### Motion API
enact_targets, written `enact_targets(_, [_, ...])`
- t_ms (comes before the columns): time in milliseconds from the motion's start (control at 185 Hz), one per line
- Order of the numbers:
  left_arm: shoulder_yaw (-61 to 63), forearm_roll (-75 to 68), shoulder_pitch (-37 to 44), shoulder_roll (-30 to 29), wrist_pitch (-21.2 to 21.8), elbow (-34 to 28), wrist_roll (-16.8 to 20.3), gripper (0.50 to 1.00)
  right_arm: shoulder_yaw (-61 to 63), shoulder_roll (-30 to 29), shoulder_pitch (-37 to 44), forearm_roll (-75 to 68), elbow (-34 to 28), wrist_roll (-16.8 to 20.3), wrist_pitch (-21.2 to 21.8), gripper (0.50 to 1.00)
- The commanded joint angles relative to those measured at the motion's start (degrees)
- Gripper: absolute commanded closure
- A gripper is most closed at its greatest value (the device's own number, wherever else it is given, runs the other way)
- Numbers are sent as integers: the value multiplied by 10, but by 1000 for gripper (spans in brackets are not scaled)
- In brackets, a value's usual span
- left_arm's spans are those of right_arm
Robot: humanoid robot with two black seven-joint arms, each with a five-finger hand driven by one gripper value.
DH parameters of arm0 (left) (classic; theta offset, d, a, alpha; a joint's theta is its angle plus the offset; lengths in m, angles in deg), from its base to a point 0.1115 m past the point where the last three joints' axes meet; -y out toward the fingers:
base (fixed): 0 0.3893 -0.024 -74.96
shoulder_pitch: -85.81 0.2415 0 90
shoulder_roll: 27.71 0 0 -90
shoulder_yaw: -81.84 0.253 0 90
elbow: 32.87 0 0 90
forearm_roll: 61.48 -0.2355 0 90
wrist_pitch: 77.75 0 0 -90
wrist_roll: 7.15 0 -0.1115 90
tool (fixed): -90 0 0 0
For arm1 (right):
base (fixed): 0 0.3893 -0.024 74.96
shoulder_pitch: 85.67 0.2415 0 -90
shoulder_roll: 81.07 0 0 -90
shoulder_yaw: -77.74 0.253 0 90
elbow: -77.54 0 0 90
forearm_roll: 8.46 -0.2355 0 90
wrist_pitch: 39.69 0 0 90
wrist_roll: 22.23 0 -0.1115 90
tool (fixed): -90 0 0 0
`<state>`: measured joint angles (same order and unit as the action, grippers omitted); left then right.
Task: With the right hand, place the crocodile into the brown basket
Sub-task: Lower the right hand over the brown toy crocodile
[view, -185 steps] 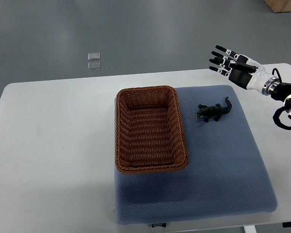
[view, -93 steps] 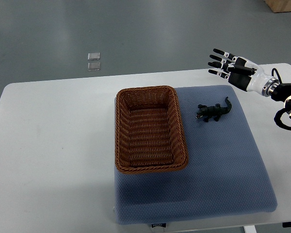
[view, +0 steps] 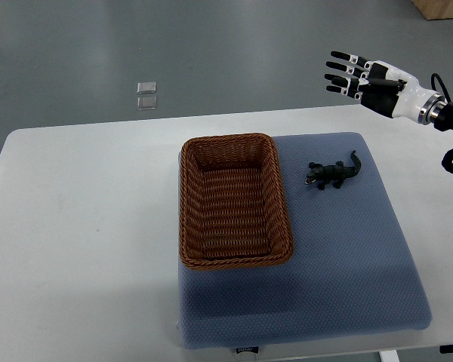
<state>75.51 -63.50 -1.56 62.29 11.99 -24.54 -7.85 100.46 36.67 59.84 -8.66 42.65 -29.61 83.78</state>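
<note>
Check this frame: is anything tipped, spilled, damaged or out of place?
Nothing stands out. The brown basket sits upright and empty on the blue mat. The crocodile lies on the mat just right of it, not touching. The right hand hovers open near the table's far right corner, holding nothing.

At 2 o'clock the right arm [view: 447, 113] runs off the picture's edge just past the wrist, and the black cable [view: 447, 162] under it is cut off too. At 1 o'clock only a corner of a wooden box [view: 440, 7] shows. 2 clear squares [view: 146, 94] at 11 o'clock are too small to identify. The label [view: 247, 350] on the blue mat [view: 347, 264] at 6 o'clock is unreadable.
</note>
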Motion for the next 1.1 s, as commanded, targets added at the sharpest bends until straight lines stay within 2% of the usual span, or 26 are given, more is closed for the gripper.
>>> enact_targets(0, [0, 0, 0, 0, 0, 0, 0, 500, 0, -1, 3, 21, 1, 0, 6, 568])
enact_targets(81, [0, 0, 0, 0, 0, 0, 0, 500, 0, -3, 3, 57, 0, -3, 5, 570])
enact_targets(205, [0, 0, 0, 0, 0, 0, 0, 500, -1, -4, -1, 132, -2, -31, 3, 568])
enact_targets(394, [0, 0, 0, 0, 0, 0, 0, 500, -5, 0, -8, 295, -7, -102, -1, 572])
enact_targets(561, [0, 0, 0, 0, 0, 0, 0, 500, -11, 6, -8, 432, -47, -142, -20, 570])
enact_targets(901, [0, 0, 0, 0, 0, 0, 0, 500, -14, 38, 6, 796, -135, -174, -63, 570])
enact_targets(1095, [0, 0, 0, 0, 0, 0, 0, 500, -61, 45, 21, 882, -138, -187, -84, 570])
